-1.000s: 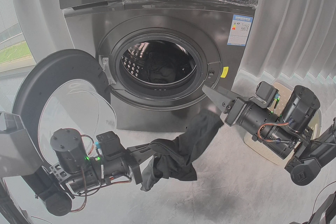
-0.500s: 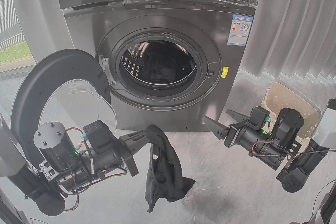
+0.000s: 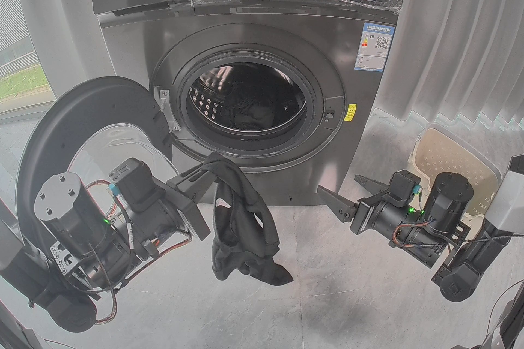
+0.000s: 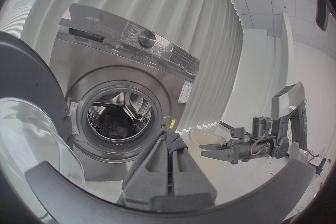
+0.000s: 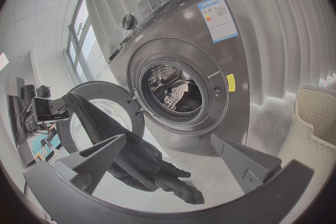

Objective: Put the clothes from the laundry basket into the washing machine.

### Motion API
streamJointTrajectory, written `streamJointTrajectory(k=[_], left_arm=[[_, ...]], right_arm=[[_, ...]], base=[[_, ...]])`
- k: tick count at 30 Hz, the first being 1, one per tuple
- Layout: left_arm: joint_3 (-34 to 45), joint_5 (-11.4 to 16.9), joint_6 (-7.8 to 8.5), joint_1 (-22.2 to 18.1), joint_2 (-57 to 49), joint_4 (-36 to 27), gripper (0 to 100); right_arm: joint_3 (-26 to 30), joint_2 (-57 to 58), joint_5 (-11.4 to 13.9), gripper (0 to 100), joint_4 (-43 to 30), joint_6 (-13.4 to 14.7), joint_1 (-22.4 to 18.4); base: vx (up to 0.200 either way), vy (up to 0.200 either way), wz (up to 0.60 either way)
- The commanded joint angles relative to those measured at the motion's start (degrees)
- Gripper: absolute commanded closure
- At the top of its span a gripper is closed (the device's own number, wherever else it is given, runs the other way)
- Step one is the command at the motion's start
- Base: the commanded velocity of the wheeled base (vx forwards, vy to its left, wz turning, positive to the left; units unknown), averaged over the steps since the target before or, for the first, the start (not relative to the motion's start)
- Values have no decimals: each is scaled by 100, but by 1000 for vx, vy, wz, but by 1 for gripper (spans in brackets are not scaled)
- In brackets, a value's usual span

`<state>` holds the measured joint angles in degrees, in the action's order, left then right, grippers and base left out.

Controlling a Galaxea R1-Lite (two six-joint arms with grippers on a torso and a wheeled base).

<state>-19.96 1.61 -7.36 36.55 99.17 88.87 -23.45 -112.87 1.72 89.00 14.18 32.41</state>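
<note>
Fingers of the left gripper (image 3: 204,168) clamp a dark garment (image 3: 240,227), which hangs free above the floor (image 3: 355,290) at six o'clock from the open drum (image 3: 210,96) of the washing machine (image 3: 251,24). At four o'clock, the right gripper (image 3: 339,190) holds its fingers wide apart, gripping nothing, near the cream laundry basket (image 3: 456,154). Dark clothes (image 3: 248,107) lie inside the drum; the door (image 3: 71,113) stands open at eight o'clock.
</note>
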Motion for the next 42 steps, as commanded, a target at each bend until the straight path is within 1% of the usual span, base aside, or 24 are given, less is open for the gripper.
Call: streamJointTrajectory(k=[1, 3, 9, 12, 15, 16, 18, 21, 22, 24, 29, 30, 34, 35, 36, 39, 42], left_arm=[[-8, -135, 7, 10, -47, -1, 100], [-8, -152, -2, 2, -21, -1, 100], [-61, -152, -2, 2, -29, -1, 100], [-131, -135, 7, 19, -29, -1, 100], [-325, -143, -37, 133, -21, -1, 100], [-360, -143, -37, 142, -21, -1, 100], [-527, -143, -46, 160, -29, -1, 100], [-553, -135, -63, 169, -38, -1, 100], [-553, -135, -90, 169, -29, -1, 100], [-553, -135, -160, 177, -29, -1, 100], [-588, -135, -187, 265, -38, -1, 100], [-588, -135, -187, 300, -65, -1, 100], [-606, -117, -195, 300, -91, -1, 100], [-615, -108, -195, 309, -100, -1, 100], [-615, -108, -195, 309, -100, 8, 100], [-624, -99, -195, 344, -100, 8, 100], [-650, -99, -195, 344, -100, 8, 100]], right_arm=[[52, 125, 21, 0, -6, -161, 72], [95, 125, 48, 0, -6, -275, 37], [122, 116, 197, 0, -6, -293, 37], [139, 108, 215, 0, -15, -284, 98], [148, 72, 320, 0, -15, -275, 327], [148, 46, 320, 0, -6, -275, 380], [157, -147, 329, 0, -6, -293, 626], [95, -332, 355, 0, -6, -416, 898], [60, -393, 399, 0, -6, -451, 968], [-151, -516, 470, 0, 3, -495, 1056], [-414, -683, 496, 0, 3, -521, 1223], [-643, -815, 558, 0, -6, -556, 1232], [-1021, -1044, 760, 0, -6, -618, 1223], [-1021, -1044, 760, 0, -6, -618, 1223], [-1188, -1193, 830, 0, -6, -644, 1232], [-1311, -1360, 848, 0, -6, -653, 1285], [-1522, -1615, 848, 0, -15, -662, 1250]], base=[[0, 0, 0], [0, 0, 0], [0, 0, 0], [0, 0, 0], [0, 0, 0], [0, 0, 0], [0, 0, 0], [0, 0, 0], [0, 0, 0], [0, 0, 0], [0, 0, 0], [0, 0, 0], [0, 0, 0], [0, 0, 0], [0, 0, 0], [0, 0, 0], [0, 0, 0]])
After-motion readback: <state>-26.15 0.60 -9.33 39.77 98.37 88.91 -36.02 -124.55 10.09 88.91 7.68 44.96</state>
